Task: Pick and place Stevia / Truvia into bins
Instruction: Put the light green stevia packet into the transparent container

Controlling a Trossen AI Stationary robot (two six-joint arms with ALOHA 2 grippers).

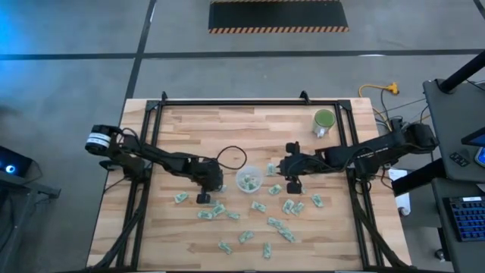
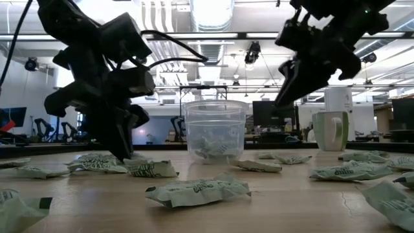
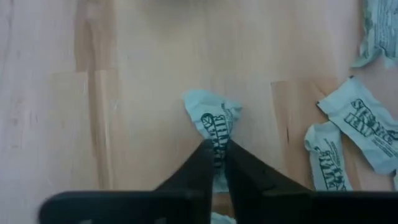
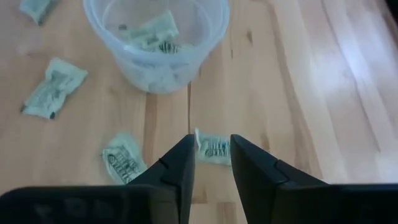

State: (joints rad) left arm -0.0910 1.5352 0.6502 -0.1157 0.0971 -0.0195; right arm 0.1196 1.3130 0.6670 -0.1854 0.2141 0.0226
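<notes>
Pale green and white Stevia packets lie scattered flat on the wooden table [image 1: 189, 136], most of them right of and nearer than the round clear cup [image 1: 248, 180] [image 2: 215, 129], which holds a few packets [image 4: 152, 31]. My left gripper [image 1: 204, 189] [image 2: 126, 154] [image 3: 217, 144] is down at the table left of the cup, shut on one packet [image 3: 211, 118]. My right gripper [image 1: 286, 168] [image 2: 284, 97] [image 4: 212, 140] hangs open above the table right of the cup. Its fingers frame a packet [image 4: 211, 149] lying below, without touching it. My left gripper pinches one crumpled packet between its two fingertips [image 3: 202, 155], about the packet's middle [image 3: 216, 130]. The fingers come from above, pointing down. In the low view the fingertips are at table level, so the packet seems to rest on the wood.
A green mug with a white handle [image 1: 323, 123] [image 2: 330, 129] stands toward the table's far right. A dark cable loop [image 1: 231, 157] lies beyond the left gripper. More packets [image 3: 360, 124] lie close beside the held one. A black frame [image 1: 250, 102] runs along the table's edges.
</notes>
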